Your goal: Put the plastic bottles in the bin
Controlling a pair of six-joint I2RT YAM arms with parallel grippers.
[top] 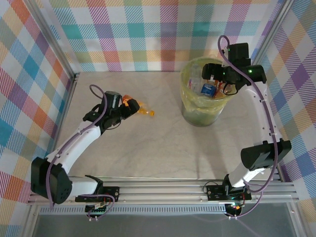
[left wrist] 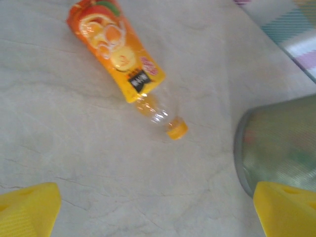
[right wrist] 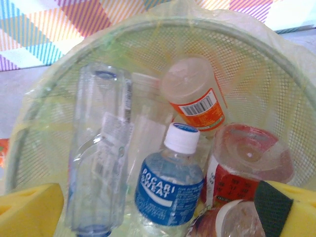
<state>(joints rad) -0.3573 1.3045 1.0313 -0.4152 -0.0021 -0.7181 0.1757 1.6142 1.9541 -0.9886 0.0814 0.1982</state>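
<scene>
An orange-labelled plastic bottle [top: 145, 111] lies on its side on the table, its orange cap [left wrist: 177, 129] pointing toward the bin. My left gripper [top: 129, 106] hovers just beside it, open, and its yellow fingertips [left wrist: 27, 210] have bare table between them. The bin [top: 205, 94], lined with a yellow-green bag, stands at the back right. My right gripper [top: 211, 79] hangs open over its mouth. Below its fingers [right wrist: 29, 210] lie several bottles: a blue-labelled one [right wrist: 170, 190], a clear one [right wrist: 98, 148], an orange-labelled one [right wrist: 195, 96] and a red-labelled one [right wrist: 244, 168].
The bin's mesh side [left wrist: 281, 143] is at the right of the left wrist view, a short way from the orange bottle [left wrist: 118, 49]. Checked walls enclose the table on three sides. A metal rail [top: 163, 187] runs along the near edge.
</scene>
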